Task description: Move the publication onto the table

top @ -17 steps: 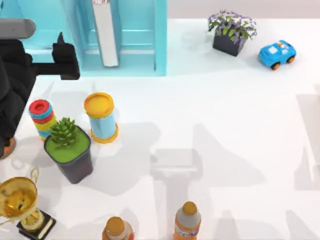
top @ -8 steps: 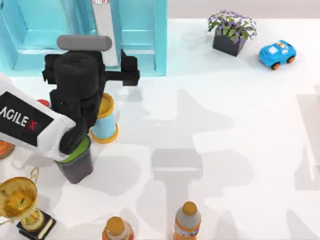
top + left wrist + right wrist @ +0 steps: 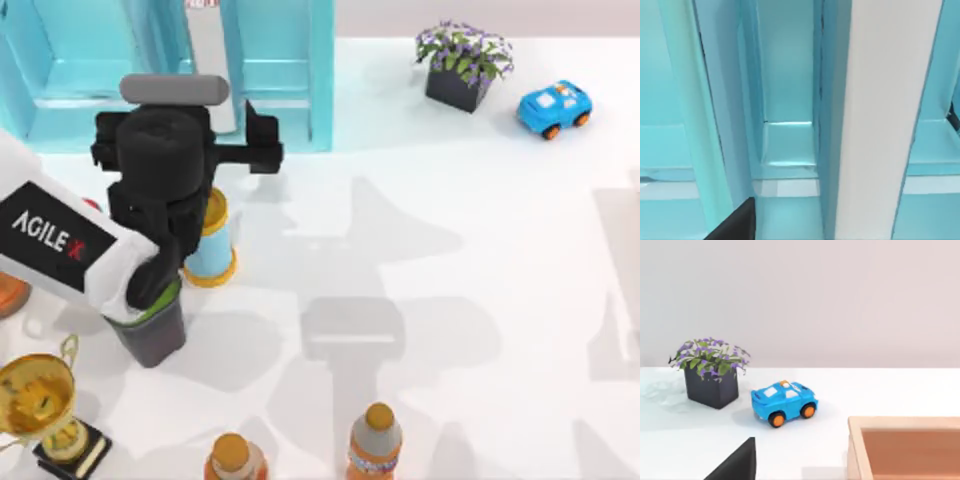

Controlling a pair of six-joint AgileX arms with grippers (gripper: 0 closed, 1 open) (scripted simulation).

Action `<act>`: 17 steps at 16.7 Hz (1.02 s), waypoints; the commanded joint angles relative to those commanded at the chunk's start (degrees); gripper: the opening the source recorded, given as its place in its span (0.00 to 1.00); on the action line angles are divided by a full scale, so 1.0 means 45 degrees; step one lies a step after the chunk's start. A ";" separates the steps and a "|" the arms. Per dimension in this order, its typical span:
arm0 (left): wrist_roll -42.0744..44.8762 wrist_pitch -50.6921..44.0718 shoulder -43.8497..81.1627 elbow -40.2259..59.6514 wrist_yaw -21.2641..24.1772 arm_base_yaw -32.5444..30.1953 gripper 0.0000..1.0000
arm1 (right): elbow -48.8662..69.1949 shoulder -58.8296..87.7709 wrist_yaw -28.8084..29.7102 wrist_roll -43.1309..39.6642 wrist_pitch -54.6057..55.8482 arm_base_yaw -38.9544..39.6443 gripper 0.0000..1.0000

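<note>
The publication (image 3: 212,70) stands upright in the light-blue shelf unit (image 3: 285,80) at the back left, its white-grey page edges facing out and a red mark (image 3: 203,3) at its far end. My left gripper (image 3: 240,140) hovers just in front of the shelf opening, open, with one black finger (image 3: 262,128) to the right of the book. In the left wrist view the page edges (image 3: 885,120) rise close ahead, and a dark finger (image 3: 735,227) shows beside them. The white table (image 3: 450,250) spreads wide to the right. One dark finger (image 3: 737,465) of my open right gripper shows above the table.
Under my left arm stand a yellow-lidded blue can (image 3: 208,240) and a dark plant pot (image 3: 150,335). A gold trophy (image 3: 40,400) and two orange-capped bottles (image 3: 375,440) line the front. A flower pot (image 3: 462,65) and blue toy car (image 3: 555,108) sit back right. A wooden box (image 3: 905,447) lies near my right gripper.
My left arm has swung from the left edge to the front of the shelf, covering the ring toy and the plant. In the last half second it edged slightly closer to the book.
</note>
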 joint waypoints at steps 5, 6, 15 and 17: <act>0.0064 -0.1160 0.0422 0.1694 0.0228 0.0181 1.00 | 0.0000 0.0000 0.0000 0.0000 0.0000 0.0000 1.00; 0.0089 -0.1446 0.0630 0.2205 0.0309 0.0269 1.00 | 0.0000 0.0000 0.0000 0.0000 0.0000 0.0000 1.00; 0.0197 -0.1884 0.3533 0.5589 0.1009 0.0942 1.00 | 0.0000 0.0000 0.0000 0.0000 0.0000 0.0000 1.00; 0.0196 -0.1734 0.3786 0.5631 0.1032 0.0967 1.00 | 0.0000 0.0000 0.0000 0.0000 0.0000 0.0000 1.00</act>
